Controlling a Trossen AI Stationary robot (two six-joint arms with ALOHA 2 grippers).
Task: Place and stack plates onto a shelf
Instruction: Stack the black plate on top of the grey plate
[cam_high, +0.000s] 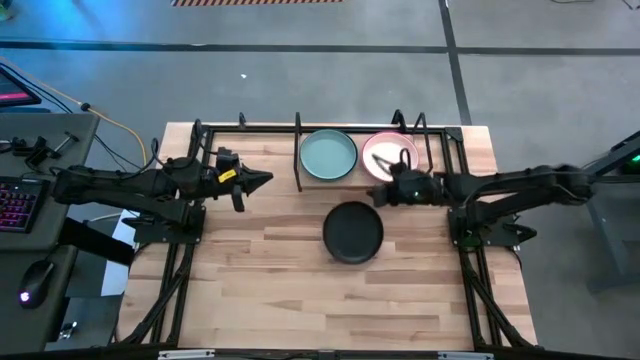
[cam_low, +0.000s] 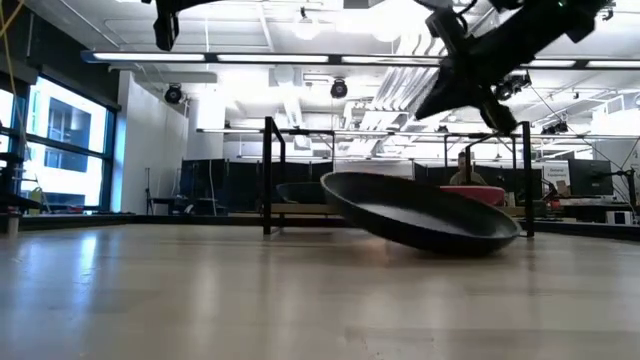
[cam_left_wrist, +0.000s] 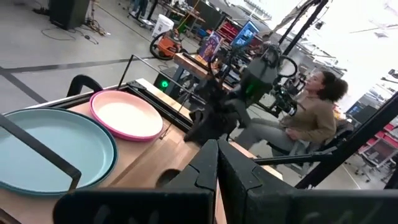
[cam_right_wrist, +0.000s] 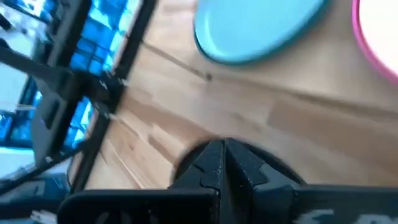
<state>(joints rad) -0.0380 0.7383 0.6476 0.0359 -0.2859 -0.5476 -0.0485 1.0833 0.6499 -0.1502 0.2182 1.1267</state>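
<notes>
Three plates are what we can count from above. A pale green plate (cam_high: 328, 156) and a pink plate (cam_high: 389, 154) lie side by side on the shelf (cam_high: 270, 140) at the far edge of the table (cam_high: 260, 290), between the thin black rods. The black plate (cam_high: 353, 232) sits apart from them on the bare tabletop, nearer the middle.

We see the black plate as round, shallow and matt dark; in the low view it is tilted, one rim raised and the other resting on the wood. The pink plate has a cream centre with a brighter pink rim (plainest in the left wrist view), and the green one is a flat, even pale tone.

We find the right gripper (cam_high: 383, 190) held above the table just in front of the pink plate and behind the black one, touching neither. Its fingers are pressed together with nothing between them, as its own wrist view shows.

We find the left gripper (cam_high: 266, 180) raised over the left part of the table, to the left of the shelf, its fingers likewise closed on nothing.

Beyond the table a person (cam_left_wrist: 308, 115) sits at a desk.
</notes>
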